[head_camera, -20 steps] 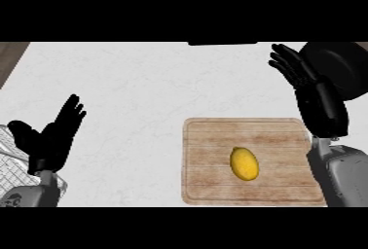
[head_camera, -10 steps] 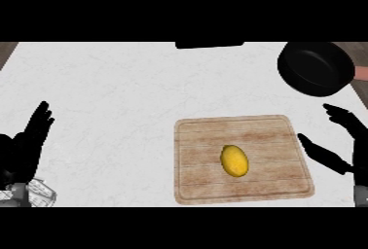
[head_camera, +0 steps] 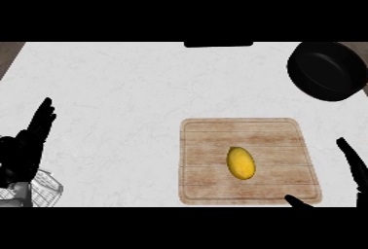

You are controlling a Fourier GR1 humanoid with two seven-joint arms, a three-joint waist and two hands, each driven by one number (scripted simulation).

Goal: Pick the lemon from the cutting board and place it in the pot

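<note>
— What takes up most of the view?

— The white marbled desk. On it, the biggest thing is the wooden cutting board, which I'll use as the landmark. It lies flat, toward the lower right of the desk.

— And the pot?

— The black pot stands beyond the cutting board's far right corner, apart from it, and nothing shows inside it.

— The hands?

— The left hand shows well to the left of the cutting board, near the view's edge, resting with its fingers straight, close together and pointing up. The right hand sits just off the cutting board's right edge; its fingers are straight and spread from the thumb, whose tip lies over the board's near right corner. It holds nothing.

— Anything else by the left hand?

— A white wire basket in the lower left corner, far left of the cutting board, partly hidden by the forearm.

— Where is the lemon?

— The yellow lemon lies on the cutting board, a little below its middle, long axis running away from the robot, untouched by either hand.
</note>
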